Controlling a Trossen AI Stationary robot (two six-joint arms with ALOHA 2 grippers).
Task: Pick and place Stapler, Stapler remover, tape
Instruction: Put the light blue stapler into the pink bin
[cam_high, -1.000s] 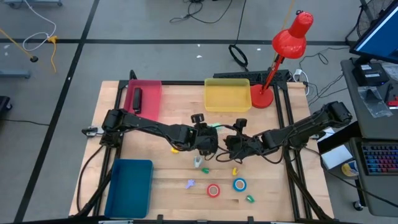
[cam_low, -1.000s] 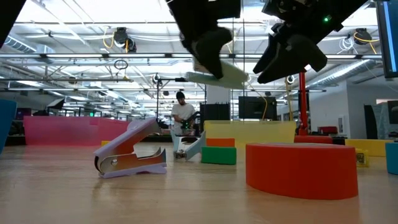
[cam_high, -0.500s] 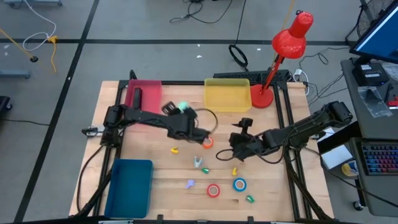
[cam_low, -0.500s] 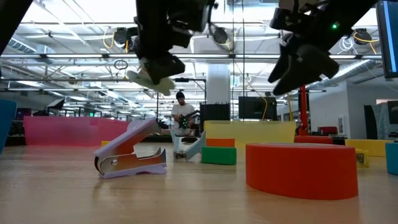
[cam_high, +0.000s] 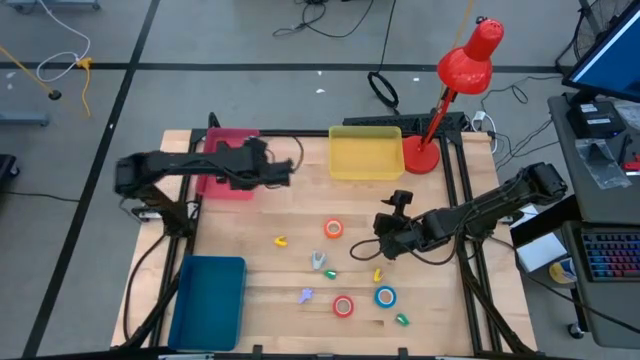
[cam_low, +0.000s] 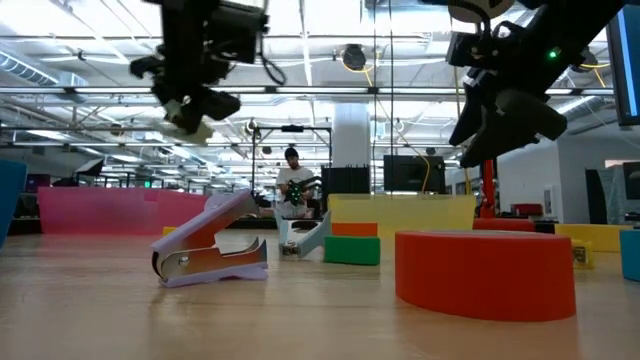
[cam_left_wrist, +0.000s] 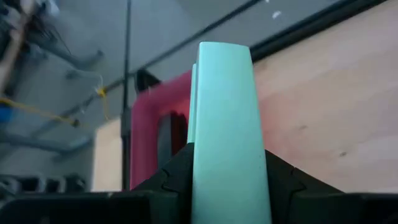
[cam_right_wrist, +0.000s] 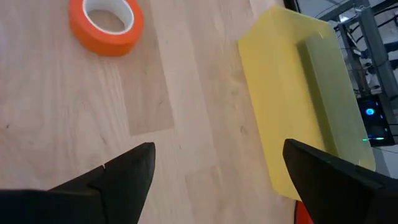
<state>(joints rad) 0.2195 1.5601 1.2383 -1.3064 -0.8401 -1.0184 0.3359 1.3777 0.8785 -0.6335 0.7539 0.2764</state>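
My left gripper (cam_high: 280, 170) hangs over the near right corner of the pink tray (cam_high: 228, 140), shut on a mint-green stapler (cam_left_wrist: 224, 118). In the low view the stapler (cam_low: 196, 127) is high above the table. My right gripper (cam_high: 386, 233) hovers open at mid-table, right of the orange tape roll (cam_high: 332, 229), which lies flat on the wood. A red roll (cam_high: 343, 306) and a blue roll (cam_high: 386, 296) lie flat near the near edge. A purple staple remover (cam_high: 306, 296) and a grey one (cam_high: 318, 262) rest on the table. My left gripper pinches the stapler's body (cam_left_wrist: 214, 171) between its two fingers (cam_left_wrist: 171, 180), one on each long side. The fingers lie along the stapler, whose free end (cam_left_wrist: 224, 56) juts out past them. It is lifted clear of the table and the tray.
A dark object (cam_left_wrist: 165, 134) lies in the pink tray. The yellow tray (cam_high: 365, 152) and a red desk lamp (cam_high: 450, 90) stand at the far edge, and the blue tray (cam_high: 208, 300) sits at the near left corner. Small yellow and green pieces (cam_high: 283, 241) are scattered mid-table.
My left gripper has carried the stapler from mid-table, close to my right gripper, toward the far left until it hangs by the pink tray. This uncovered the orange roll. My right gripper has stayed nearly in place.
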